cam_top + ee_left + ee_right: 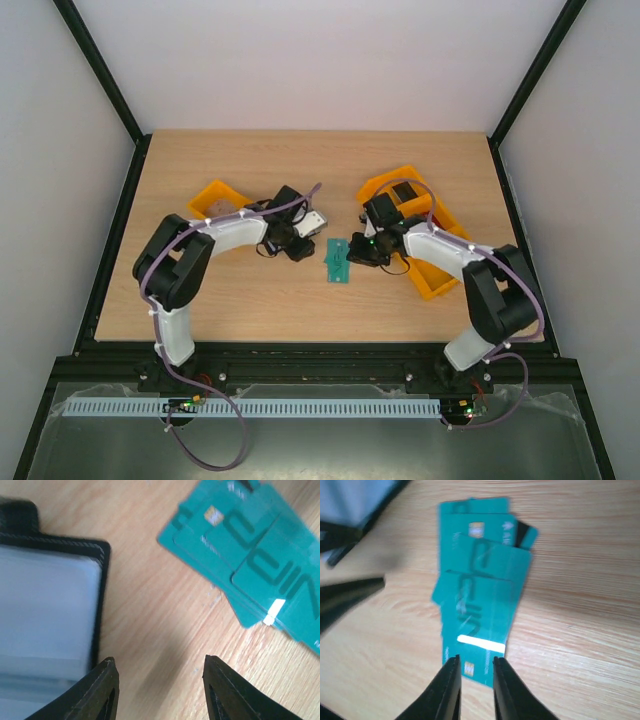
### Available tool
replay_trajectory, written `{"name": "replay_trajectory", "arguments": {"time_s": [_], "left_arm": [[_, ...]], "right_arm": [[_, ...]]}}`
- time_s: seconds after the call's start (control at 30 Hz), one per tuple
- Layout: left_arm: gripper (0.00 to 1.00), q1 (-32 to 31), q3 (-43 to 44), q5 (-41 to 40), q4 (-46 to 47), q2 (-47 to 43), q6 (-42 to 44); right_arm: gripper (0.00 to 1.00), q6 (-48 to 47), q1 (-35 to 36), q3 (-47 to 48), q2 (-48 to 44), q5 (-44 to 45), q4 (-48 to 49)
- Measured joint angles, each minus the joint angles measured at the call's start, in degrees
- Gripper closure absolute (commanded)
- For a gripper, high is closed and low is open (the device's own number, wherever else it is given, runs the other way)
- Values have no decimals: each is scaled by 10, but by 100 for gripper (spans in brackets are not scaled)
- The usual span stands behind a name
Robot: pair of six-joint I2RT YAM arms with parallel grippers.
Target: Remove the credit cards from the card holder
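Credit cards (250, 555): large dark lettering, small pale print, all too blurred to read.

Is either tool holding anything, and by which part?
Left tool: open, holding nothing. Right tool: narrowly parted at the near edge of the thin teal plastic cards; a grip cannot be told.

Near half of the table (300, 310) is bare wood, loads of room there. Middle's tight: the credit cards (338, 260) lie fanned out with the card holder (50, 600) near them, just a strip of wood between. Left orange tray (215, 195) and right orange tray (435, 280) block the sides further back.
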Motion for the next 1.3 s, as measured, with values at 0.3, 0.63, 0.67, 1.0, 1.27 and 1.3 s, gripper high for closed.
{"name": "replay_trajectory", "arguments": {"time_s": [0.3,0.63,0.67,1.0,1.27,1.3], "left_arm": [[56,12,163,26,-33,43,-43],[56,-7,268,3,-29,194,-76],[57,-9,273,0,-29,196,-78],[59,-15,273,2,-27,202,-75],[60,-14,273,16,-25,202,-75],[60,-14,273,16,-25,202,-75]], "right_arm": [[98,-43,64,-78,-66,-39,9],[98,-37,78,-109,-7,-58,58],[98,-37,78,-104,-3,-56,61],[98,-33,79,-39,43,19,67],[98,-29,76,-12,67,28,72],[98,-27,75,-12,67,28,73]]}}
